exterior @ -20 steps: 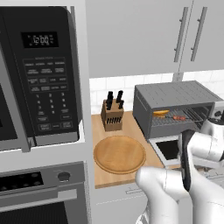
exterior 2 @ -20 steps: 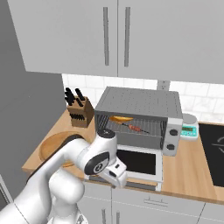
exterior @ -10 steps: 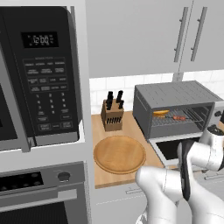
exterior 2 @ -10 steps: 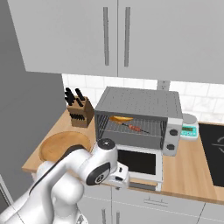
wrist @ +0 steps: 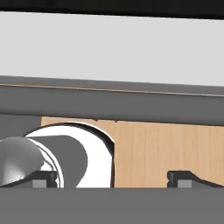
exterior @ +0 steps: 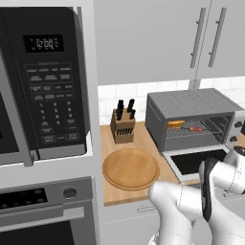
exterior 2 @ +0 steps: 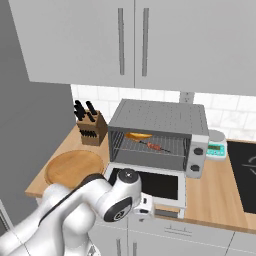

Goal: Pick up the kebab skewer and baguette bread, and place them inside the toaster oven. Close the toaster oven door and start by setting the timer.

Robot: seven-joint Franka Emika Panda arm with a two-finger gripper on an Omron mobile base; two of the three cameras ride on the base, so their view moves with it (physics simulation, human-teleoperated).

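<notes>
Gripper (wrist: 112, 177) sits low at the bench (exterior 2: 220, 190) front edge, fingers spread wide, nothing between them. In the hand view the two dark tips rise at 6 o'clock, with a band of wood grain beyond and a grey bar crossing above it, likely the door's handle or front edge seen close, though I cannot tell which.

Next out, the toaster oven door (exterior 2: 150, 182) lies dropped flat toward the robot, dark glass up, at 6 o'clock of the toaster oven (exterior 2: 160, 120). The arm's wrist hangs just in front of it in the right base view.

Inside the toaster oven, on the wire rack: the baguette bread (exterior 2: 138, 135) toward 9 o'clock, the kebab skewer (exterior 2: 153, 146) just beside it toward 3 o'clock. Apart or barely touching, too small to say. Both also show in the left base view, loaf (exterior: 176, 123) and stick (exterior: 195, 128).

Judgement: both loading steps look done. Left: raise the door shut, then turn the timer knob (exterior 2: 198, 151) on the oven's 3 o'clock panel.

Round wooden board (exterior 2: 72, 167) at 9 o'clock of the door holds nothing. Knife block (exterior 2: 92, 131) behind it holds dark-handled knives.
</notes>
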